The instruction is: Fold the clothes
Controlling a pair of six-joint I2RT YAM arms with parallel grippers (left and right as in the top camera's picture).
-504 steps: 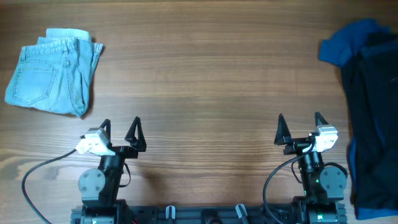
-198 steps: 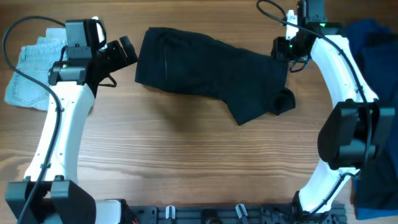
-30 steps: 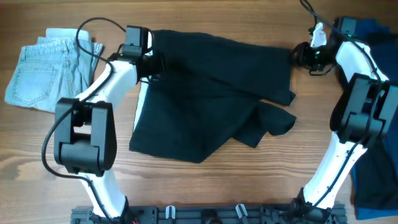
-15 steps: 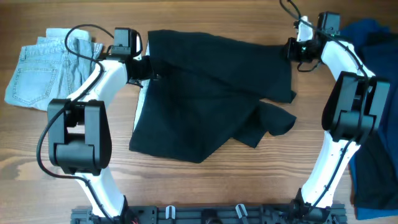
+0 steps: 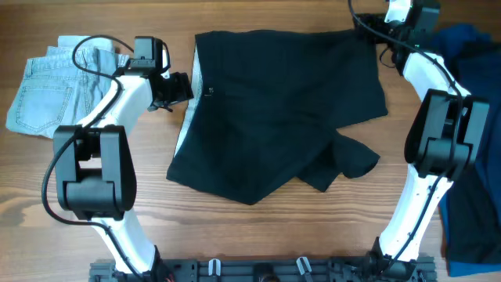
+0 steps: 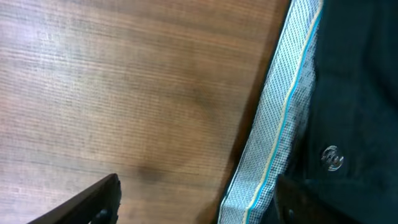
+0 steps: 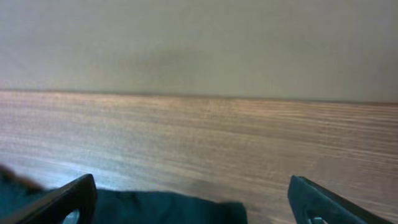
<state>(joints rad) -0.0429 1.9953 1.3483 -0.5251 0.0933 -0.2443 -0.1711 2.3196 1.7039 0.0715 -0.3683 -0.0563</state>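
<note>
On the table (image 5: 258,235), black shorts (image 5: 282,102) lie spread, grey waistband showing.

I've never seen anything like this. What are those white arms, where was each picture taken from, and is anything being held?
Those are two robot arms, each ending in a two-finger hand. The wide picture looks down on the wooden table from above. The other two come from cameras on the wrists, so dark fingertips show at the bottom. In the middle lie black shorts, with denim shorts at the left edge and a blue and navy pile at the right. The left hand stands open beside the shorts' grey waistband; the right hand stands open at their far corner. Neither holds anything.
</note>
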